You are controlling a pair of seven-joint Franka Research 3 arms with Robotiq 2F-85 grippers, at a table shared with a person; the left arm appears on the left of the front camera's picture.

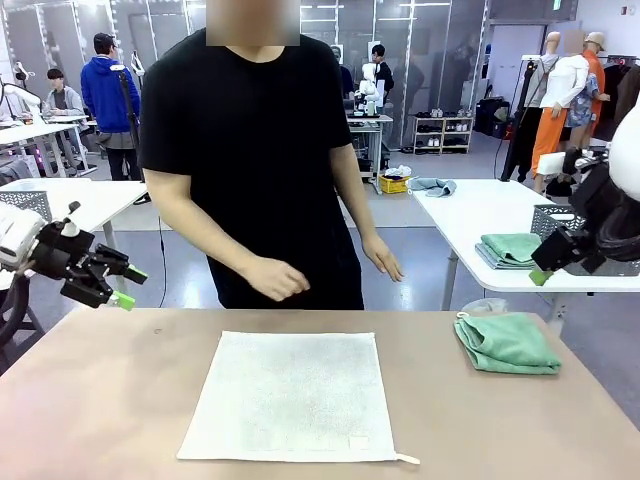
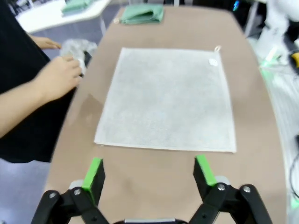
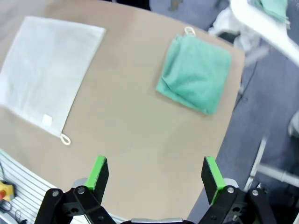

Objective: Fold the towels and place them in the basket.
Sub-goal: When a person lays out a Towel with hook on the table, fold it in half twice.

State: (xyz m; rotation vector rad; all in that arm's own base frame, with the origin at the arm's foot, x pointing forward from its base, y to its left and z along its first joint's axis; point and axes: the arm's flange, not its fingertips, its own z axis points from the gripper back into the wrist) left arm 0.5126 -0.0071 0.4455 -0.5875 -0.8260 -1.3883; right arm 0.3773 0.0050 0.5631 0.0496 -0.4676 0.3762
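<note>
Both arms hover at the table's (image 1: 120, 400) sides. The left gripper (image 1: 128, 288) and right gripper (image 1: 543, 272) are spread wide and empty. Two towels lie there: a cream-white towel (image 1: 290, 395) flat at the centre and a mint green towel (image 1: 507, 343) folded at the far right.

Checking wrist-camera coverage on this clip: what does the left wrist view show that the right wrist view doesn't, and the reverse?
Left wrist view: the left gripper, jaws open, and the person's hand at the side near the cloth.
Right wrist view: the right gripper, jaws open.
Shared: the cream towel spread flat with its loop at one corner, and the green towel, folded and lying apart from it, both on the brown table.
</note>
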